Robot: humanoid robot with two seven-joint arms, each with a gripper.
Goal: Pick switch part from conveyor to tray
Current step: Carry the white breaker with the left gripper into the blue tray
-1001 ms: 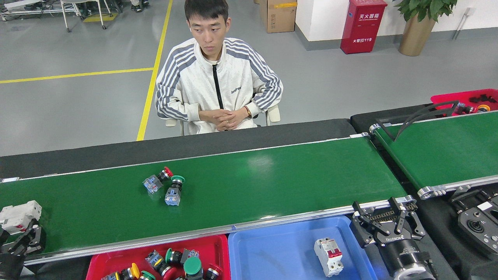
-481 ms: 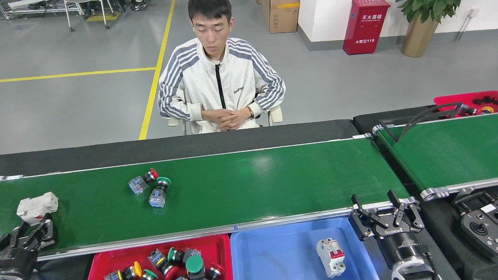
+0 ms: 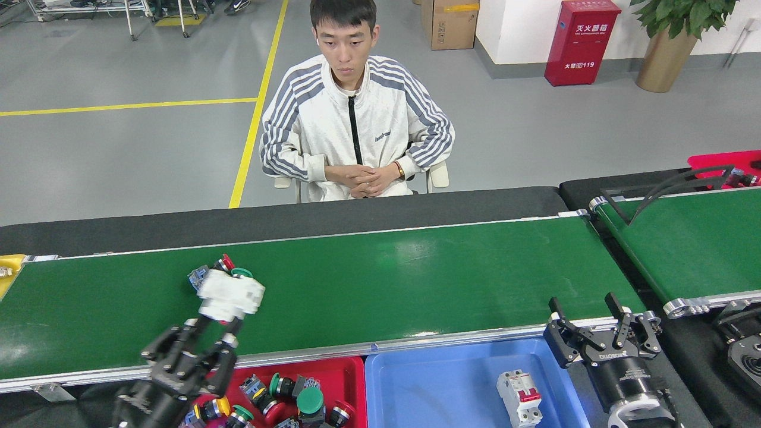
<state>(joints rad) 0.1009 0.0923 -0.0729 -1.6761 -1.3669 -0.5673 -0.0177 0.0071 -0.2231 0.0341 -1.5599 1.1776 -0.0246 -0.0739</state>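
A white switch part (image 3: 230, 295) is held clamped at the tips of the left gripper (image 3: 221, 324), above the conveyor (image 3: 416, 279). Taken from the blue tray (image 3: 440, 386) as landmark, the part is well to the left and farther from the robot, over the belt rather than over any tray. Its long axis runs roughly level and crosswise, parallel to the conveyor's length, with the broad white face turned up and toward the head; markings cannot be made out.

The blue tray already holds a white breaker with a red lever (image 3: 520, 397), so it is judged the likely destination. The coming move is therefore judged to be a carry to the right and toward the robot, across the near rail.

The right gripper (image 3: 591, 324) is seen just beside the blue tray's right edge, fingers spread wide and empty, nearer the tray but far from the part.

Two push-button switches (image 3: 223, 268) lie just behind the held part. The red tray (image 3: 351, 371) of buttons lies directly left of the blue one.
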